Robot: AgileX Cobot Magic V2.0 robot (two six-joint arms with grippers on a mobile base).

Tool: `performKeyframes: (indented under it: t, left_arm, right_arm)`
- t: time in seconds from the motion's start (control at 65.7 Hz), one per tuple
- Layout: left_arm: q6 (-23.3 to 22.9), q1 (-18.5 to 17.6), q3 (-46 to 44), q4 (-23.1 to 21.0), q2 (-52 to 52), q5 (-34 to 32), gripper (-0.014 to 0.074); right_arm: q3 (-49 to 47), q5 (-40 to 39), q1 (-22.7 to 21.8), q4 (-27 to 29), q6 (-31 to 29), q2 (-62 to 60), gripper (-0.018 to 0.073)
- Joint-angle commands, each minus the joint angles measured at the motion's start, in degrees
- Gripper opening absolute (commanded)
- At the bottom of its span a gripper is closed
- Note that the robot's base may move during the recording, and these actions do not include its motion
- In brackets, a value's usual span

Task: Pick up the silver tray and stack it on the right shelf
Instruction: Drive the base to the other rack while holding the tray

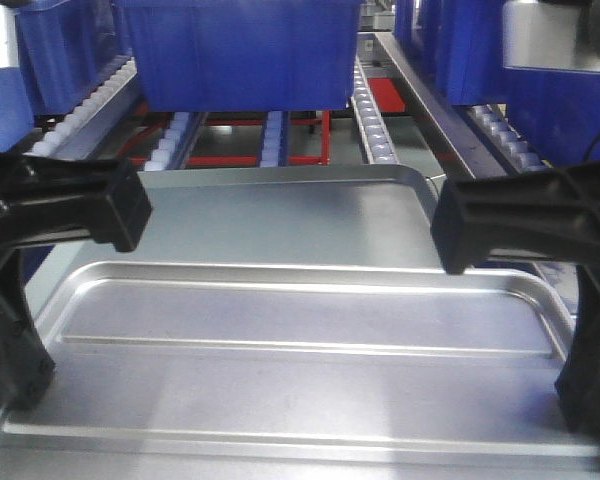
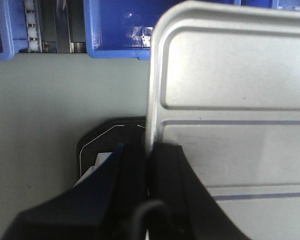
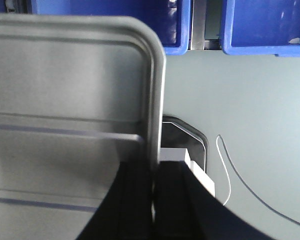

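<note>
The steel roller-rail shelf (image 1: 372, 115), loaded with blue plastic bins (image 1: 245, 50), lay ahead of both claws. Reaching it would likely call for both arms to travel level and in step. The shallow ridged silver metal tray (image 1: 310, 320) spanned between them. The left claw (image 2: 149, 152) pinched its left rim and the right claw (image 3: 155, 167) its right rim, both arms reaching forward.

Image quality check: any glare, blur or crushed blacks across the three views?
Front view: soft overall, and the silver tray carries a bluish sheen but no blown-out glare. Left wrist view: the left gripper is dark and out of focus, and the tray rim is brightly lit. Right wrist view: the right gripper is equally blurred, and the tray floor is dimmer and greyer.
</note>
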Motion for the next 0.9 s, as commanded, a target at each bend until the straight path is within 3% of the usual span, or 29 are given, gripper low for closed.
performKeyframes:
  t: [0.0,0.882]
  left_arm:
    - [-0.13,-0.14,-1.42,2.00,-1.29,0.89,-0.0100]
    - [-0.13,-0.14,-1.42,2.00,-1.29,0.89,-0.0100]
  right_arm:
    - [-1.56,1.71,0.12,-2.11,-0.58,-1.25,0.0077]
    - [-1.56,0.91,0.12,-2.11,-0.58,-1.25,0.0077]
